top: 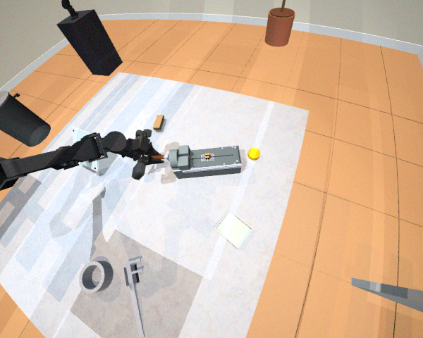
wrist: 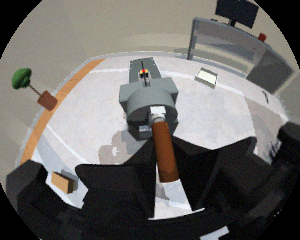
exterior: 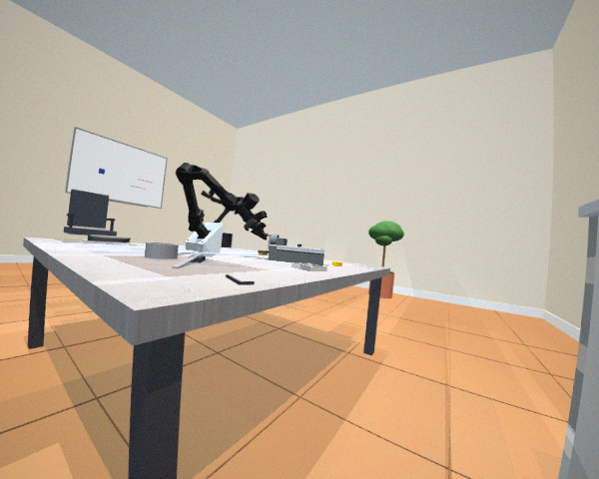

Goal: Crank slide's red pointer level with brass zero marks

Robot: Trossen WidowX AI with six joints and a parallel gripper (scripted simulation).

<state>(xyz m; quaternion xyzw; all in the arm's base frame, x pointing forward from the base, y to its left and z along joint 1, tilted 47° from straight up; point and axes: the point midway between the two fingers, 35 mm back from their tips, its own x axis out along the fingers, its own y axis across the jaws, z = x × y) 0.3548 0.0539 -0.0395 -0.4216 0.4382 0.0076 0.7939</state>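
Observation:
The grey machine (top: 224,155) (exterior: 296,254) (wrist: 149,99) stands on the table, its crank end toward the arm. The crank's brown handle (top: 158,157) (wrist: 168,167) points back toward my wrist. My gripper (top: 161,158) (exterior: 266,237) (wrist: 160,138) is shut on this handle, with a dark finger on each side in the wrist view. The slide's red pointer (top: 207,155) (wrist: 144,71) shows on the machine's top, close to the small yellow brass marks. The marks are too small to tell whether the pointer is exactly level with them.
A tan block (top: 158,122) (wrist: 62,182) lies beside the gripper. A yellow disc (top: 254,153) (exterior: 336,263) lies beyond the machine's far end. A shallow pale tray (top: 233,229) (wrist: 206,77), a grey ring (top: 83,278) (exterior: 161,250) and a caliper (top: 135,301) are on the table.

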